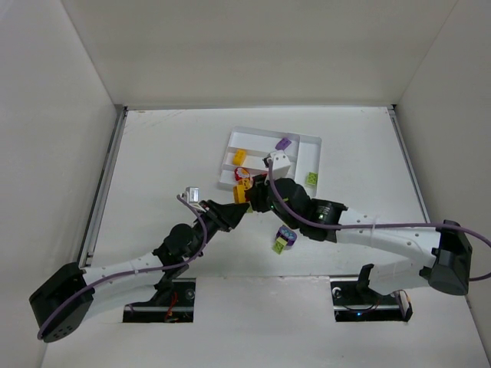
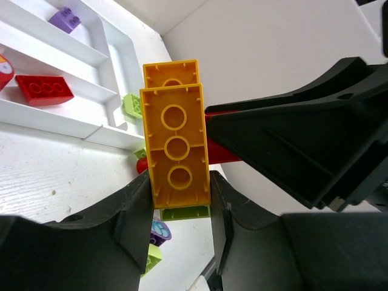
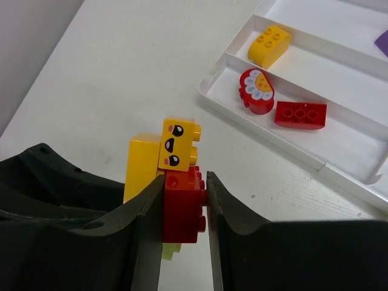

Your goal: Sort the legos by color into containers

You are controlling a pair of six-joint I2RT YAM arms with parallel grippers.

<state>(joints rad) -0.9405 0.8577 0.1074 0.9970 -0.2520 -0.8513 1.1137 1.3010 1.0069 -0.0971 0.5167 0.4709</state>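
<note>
Left claw (image 2: pixel 179 195) pinches a yellow-orange brick (image 2: pixel 176 148), underside showing three rings.

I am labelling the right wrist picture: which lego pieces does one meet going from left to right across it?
Yellow plastic brick with a printed face → round red plastic piece with a flower print → red rectangular plastic brick → purple plastic piece at the right edge.
</note>
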